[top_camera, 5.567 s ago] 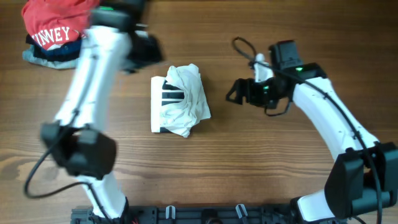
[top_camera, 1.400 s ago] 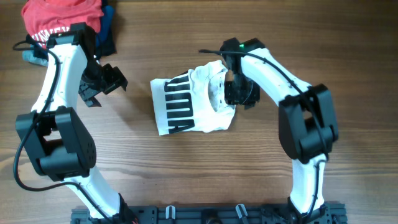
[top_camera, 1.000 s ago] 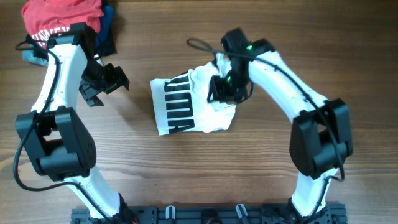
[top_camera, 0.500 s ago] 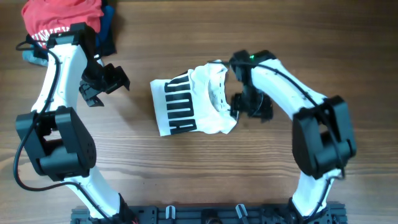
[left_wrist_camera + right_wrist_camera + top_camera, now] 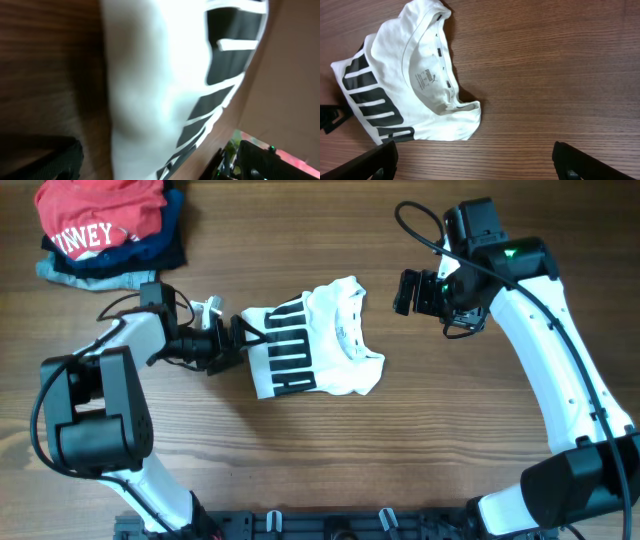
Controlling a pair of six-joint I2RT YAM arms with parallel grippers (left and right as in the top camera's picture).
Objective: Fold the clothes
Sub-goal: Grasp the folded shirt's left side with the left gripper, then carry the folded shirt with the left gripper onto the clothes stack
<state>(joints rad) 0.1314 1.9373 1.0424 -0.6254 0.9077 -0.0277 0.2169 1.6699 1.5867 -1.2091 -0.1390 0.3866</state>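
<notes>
Reaching low over the table [image 5: 450, 440], the left gripper [image 5: 236, 340] has its jaws spread wide with nothing in them. Its tips sit right at the left edge of the white T-shirt [image 5: 315, 355]. In the left wrist view the cloth fills the frame just ahead of the dark fingers [image 5: 55, 162], and the black lettering [image 5: 225, 60] runs off to one side.

The shirt lies mid-table as a half-made bundle. The lettered panel [image 5: 285, 355] is fairly flat on the left. The right part is rumpled, with the collar [image 5: 427, 60] and its label turned up and a loose flap trailing toward the near side.

The step in hand looks like taking hold of that left edge. To do it well, the lower finger should slide along the wood under all the layers. The jaws should close only once the hem is well inside, since a shallow pinch would likely catch one layer and pull the stack apart.

Farther off, the right gripper [image 5: 405, 292] hangs clear of the shirt, its fingers [image 5: 372, 161] wide apart and empty. It would best come down on the rumpled collar side so that both edges lift together.

At the far left corner the red shirt [image 5: 95, 215] tops a pile of folded garments [image 5: 150, 250], well apart from the work.
</notes>
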